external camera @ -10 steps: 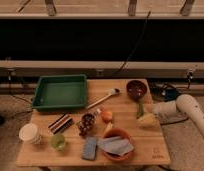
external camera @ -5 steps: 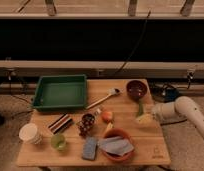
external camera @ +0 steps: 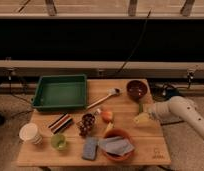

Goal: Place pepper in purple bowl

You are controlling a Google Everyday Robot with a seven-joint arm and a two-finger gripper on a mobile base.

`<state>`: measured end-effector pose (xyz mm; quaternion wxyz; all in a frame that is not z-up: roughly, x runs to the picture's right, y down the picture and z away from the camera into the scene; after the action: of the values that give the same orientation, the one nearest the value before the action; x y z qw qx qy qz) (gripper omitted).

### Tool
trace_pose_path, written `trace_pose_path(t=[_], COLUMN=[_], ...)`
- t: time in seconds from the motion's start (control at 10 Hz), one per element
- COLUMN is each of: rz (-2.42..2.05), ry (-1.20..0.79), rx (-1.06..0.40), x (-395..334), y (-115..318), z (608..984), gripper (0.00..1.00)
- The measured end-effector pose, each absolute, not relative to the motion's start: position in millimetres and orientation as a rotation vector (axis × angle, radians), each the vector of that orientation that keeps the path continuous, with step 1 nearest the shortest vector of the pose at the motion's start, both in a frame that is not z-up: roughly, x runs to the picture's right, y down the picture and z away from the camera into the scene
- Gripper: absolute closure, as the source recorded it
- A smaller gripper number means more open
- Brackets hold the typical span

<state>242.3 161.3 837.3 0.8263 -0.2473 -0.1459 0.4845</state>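
Jaws spread wide, nothing btwn them. Gripper (external camera: 143, 118) sits low near the right edge of the table (external camera: 156, 146), arm reaching in from the right. Pepper (external camera: 140, 107) lies on the wood just past the tips, btwn gripper & purple bowl (external camera: 136, 90). Imo: set jaws across pepper's thin width, go low, pinch mid-length, lift clear of bowl rim before releasing.
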Motion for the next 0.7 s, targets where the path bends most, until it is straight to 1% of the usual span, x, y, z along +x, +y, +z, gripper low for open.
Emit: trace_pose_path(t=[0.4, 0.7], rz=[1.031, 1.066], ry=[-0.309, -0.262], rx=[-0.525, -0.495], x=[242.3, 248.8], y=[161.3, 177.8], z=[837.9, 849.2], gripper=[0.20, 0.20])
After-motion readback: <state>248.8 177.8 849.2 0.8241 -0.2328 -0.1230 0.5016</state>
